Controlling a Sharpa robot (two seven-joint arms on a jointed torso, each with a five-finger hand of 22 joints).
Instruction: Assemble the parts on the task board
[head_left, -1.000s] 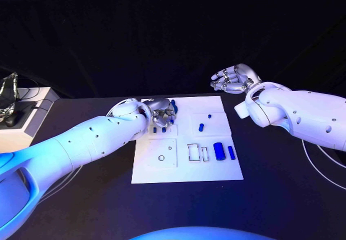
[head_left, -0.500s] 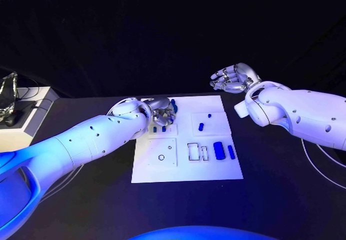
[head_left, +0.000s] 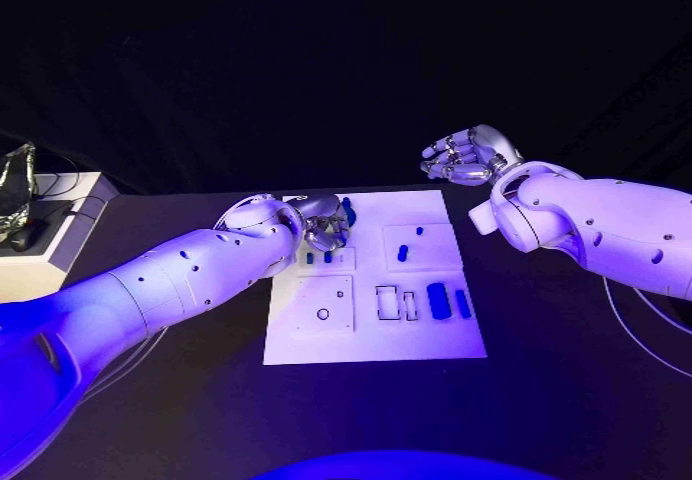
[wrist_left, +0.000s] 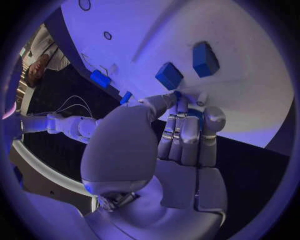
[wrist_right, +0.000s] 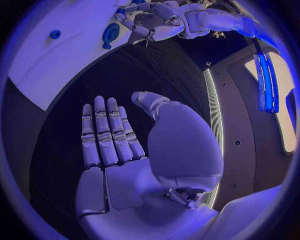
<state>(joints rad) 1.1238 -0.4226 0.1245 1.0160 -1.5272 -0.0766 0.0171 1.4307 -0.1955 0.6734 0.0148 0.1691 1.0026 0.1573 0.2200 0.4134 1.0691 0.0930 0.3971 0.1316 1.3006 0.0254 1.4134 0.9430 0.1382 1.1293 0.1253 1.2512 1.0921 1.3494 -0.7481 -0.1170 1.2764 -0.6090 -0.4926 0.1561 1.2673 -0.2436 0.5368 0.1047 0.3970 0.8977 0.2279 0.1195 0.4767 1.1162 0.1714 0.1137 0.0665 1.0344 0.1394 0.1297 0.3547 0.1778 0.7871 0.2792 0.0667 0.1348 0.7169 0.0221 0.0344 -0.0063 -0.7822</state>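
Here the task board (head_left: 372, 345) is seen lying flat in the middle of the black worktop (head_left: 577, 400), with its blue parts spread over it. Two small pegs (head_left: 317, 258) stand just below the left hand (head_left: 323, 228) in the head view, two more parts (head_left: 411, 244) sit in the panel right of centre, and a row of longer pieces (head_left: 438, 301) lies lower right, beside empty outlined slots – presumably laid out there so that each can be picked and seated in turn.

The left hand is lowered over the board's upper-left corner, and a blue part (wrist_left: 194, 111) is glimpsed between its fingertips (wrist_left: 181, 106) in the left wrist view. It appears to be pinched there, probably for carrying to a socket, though the grip is partly hidden.

The right hand (head_left: 464, 158) is held up beyond the board's far edge, well apart from it. Its fingers (wrist_right: 106, 131) are partly curled and nothing is held, so it is judged to be parked clear of the working arm.
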